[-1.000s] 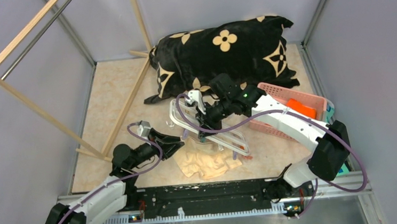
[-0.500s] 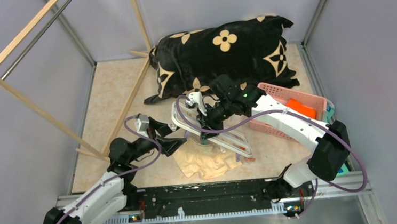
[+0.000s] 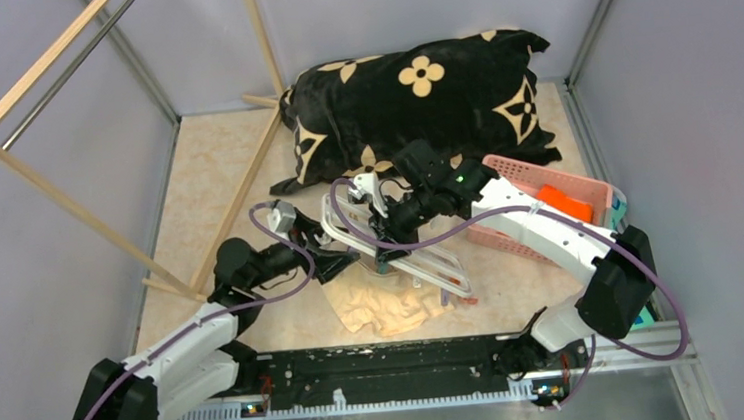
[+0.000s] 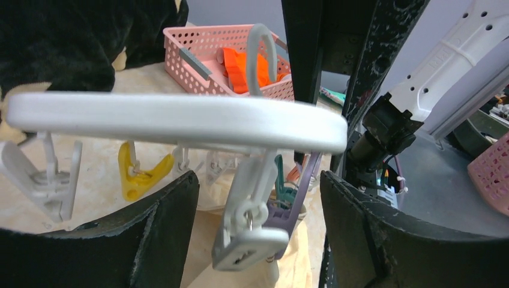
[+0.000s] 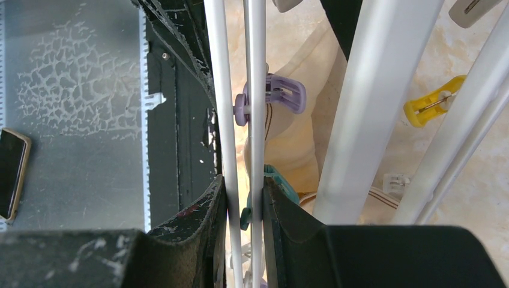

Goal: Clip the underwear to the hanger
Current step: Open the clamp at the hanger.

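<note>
The white hanger point(image 3: 390, 241) is held tilted above the floor by my right gripper point(image 3: 383, 252), which is shut on two of its thin bars point(image 5: 257, 120). The cream underwear point(image 3: 388, 307) lies crumpled on the floor under the hanger's near end; it also shows in the right wrist view point(image 5: 294, 138). My left gripper point(image 3: 344, 262) is open at the hanger's left end. In the left wrist view its fingers point(image 4: 150, 240) stand either side of a dangling white clip point(image 4: 246, 231) below the frame bar point(image 4: 180, 120). Purple point(image 5: 277, 97), teal point(image 5: 281, 183) and yellow point(image 5: 433, 103) clips hang from the frame.
A black pillow with cream flowers point(image 3: 420, 101) lies at the back. A pink perforated basket point(image 3: 548, 206) holding an orange cloth point(image 3: 563, 202) stands to the right. A wooden rack with a metal bar point(image 3: 60, 114) leans at the left.
My left gripper has moved up and right from beside the underwear to the hanger's left end. My right gripper has kept holding the hanger in place.
</note>
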